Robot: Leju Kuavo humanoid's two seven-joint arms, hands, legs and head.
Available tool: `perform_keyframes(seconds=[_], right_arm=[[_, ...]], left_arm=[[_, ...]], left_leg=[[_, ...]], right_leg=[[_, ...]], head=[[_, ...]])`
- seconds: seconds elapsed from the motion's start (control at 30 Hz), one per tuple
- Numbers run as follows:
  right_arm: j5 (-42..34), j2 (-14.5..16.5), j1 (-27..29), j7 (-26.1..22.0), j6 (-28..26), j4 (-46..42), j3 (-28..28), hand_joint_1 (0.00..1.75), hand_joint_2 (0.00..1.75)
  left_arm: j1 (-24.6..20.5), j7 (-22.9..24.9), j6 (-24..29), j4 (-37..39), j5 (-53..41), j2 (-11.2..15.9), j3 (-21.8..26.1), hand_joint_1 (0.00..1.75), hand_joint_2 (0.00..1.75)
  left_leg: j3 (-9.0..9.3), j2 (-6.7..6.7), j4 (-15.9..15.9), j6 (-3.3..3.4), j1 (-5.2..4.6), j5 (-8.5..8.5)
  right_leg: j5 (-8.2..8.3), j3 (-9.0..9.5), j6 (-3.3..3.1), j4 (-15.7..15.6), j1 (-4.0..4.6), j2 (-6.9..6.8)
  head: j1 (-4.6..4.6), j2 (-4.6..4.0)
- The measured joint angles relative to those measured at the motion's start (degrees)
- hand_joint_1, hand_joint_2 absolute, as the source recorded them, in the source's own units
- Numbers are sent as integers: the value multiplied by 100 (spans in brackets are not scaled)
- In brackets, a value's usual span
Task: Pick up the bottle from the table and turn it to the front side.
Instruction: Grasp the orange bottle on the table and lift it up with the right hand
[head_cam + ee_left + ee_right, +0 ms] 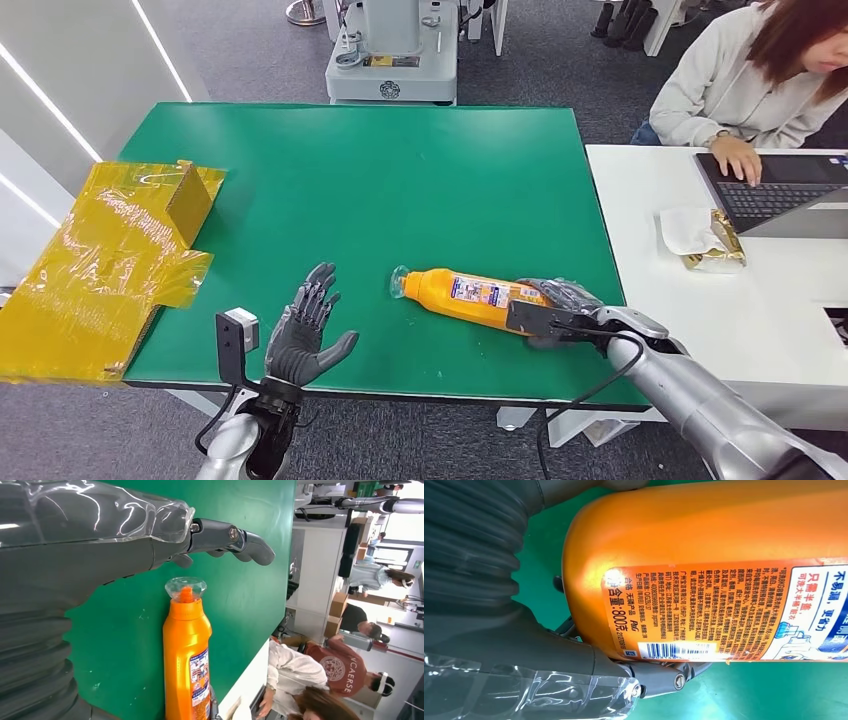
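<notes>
Bottle lying flat on the green desk, right hand on its base

Head view: the orange bottle (470, 295) lies on the desk (380, 170), right hand (560, 310) gripping its bottom end, cap pointing toward the left hand (305, 335), which is spread wide and holding nothing. Left wrist: cap just beside the fingers (250, 542). Right wrist: back label up close.

Glossy orange plastic bottle (470, 296) w/ paper label, matt green table (380, 180).

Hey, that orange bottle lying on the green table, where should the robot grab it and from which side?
Probably the wide lower body near the base. The orange bottle lies on its side on the green table, clear cap pointing toward the left hand, base toward the right hand. So come from the robot's right, wrapping fingers around that broad end, where the right hand already sits. The cap end is narrower and tapered.
</notes>
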Motion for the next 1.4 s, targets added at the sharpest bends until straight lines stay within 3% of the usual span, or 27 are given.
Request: perform_keyframes(seconds=[0.4, 0.57, 0.7, 0.87, 0.93, 1.03, 1.1, 1.4], right_arm=[[0, -1, 9, 2, -8, -11, -8, 175, 175], [-39, -15, 167, -71, -254, -74, -110, 175, 175], [-475, -99, 696, -404, -608, -488, -460, 175, 175], [-1183, -102, 2045, -1028, -1148, -1621, -1274, 175, 175], [-1122, 40, 2534, -1126, -1449, -2034, -1534, 175, 175], [-779, 566, 3402, -1089, -2116, -2787, -1833, 175, 175], [-676, 843, 3753, -1031, -2256, -3138, -1855, 175, 175], [-661, 1252, 4273, -938, -2338, -3913, -2311, 175, 175]], left_arm=[[2, 0, -3, 0, 0, 0, 1, 0, 175], [9, -25, -42, 0, -4, 1, 2, 0, 175], [17, -95, -11, 5, -41, 2, 1, 0, 175], [-87, -211, 108, 146, -80, -7, -8, 0, 175], [-162, -221, 133, 235, -90, -44, -27, 0, 175], [-244, -202, 169, 334, -108, -134, -128, 0, 175], [-297, -183, 190, 372, -111, -179, -205, 0, 175], [-440, -119, 203, 461, -112, -268, -314, 0, 175]], left_leg=[[0, 0, 0, 0, 0, 0], [1, -1, 0, 0, 0, 0], [-2, -9, 0, 1, 1, -2], [-17, -23, -3, 7, 0, -8], [-17, -27, -3, 4, 5, -11], [-12, -37, -4, -17, 16, -28], [-8, -22, -6, -28, 8, -36], [-5, -13, -4, -27, 3, -35]], right_leg=[[0, 0, 0, 0, 0, 0], [0, 1, 0, -1, 0, -1], [-3, 2, 2, -3, 1, -11], [-11, -3, 6, -2, 1, -25], [-21, -1, 7, -3, 7, -28], [-38, 7, -10, -2, 18, -33], [-37, -4, -19, 3, 9, -19], [-40, -7, -14, 2, 4, -12]], head=[[0, 0], [0, 0], [2, 0], [-1, 0], [-4, 0], [15, 0], [-3, 0], [-14, 0]])
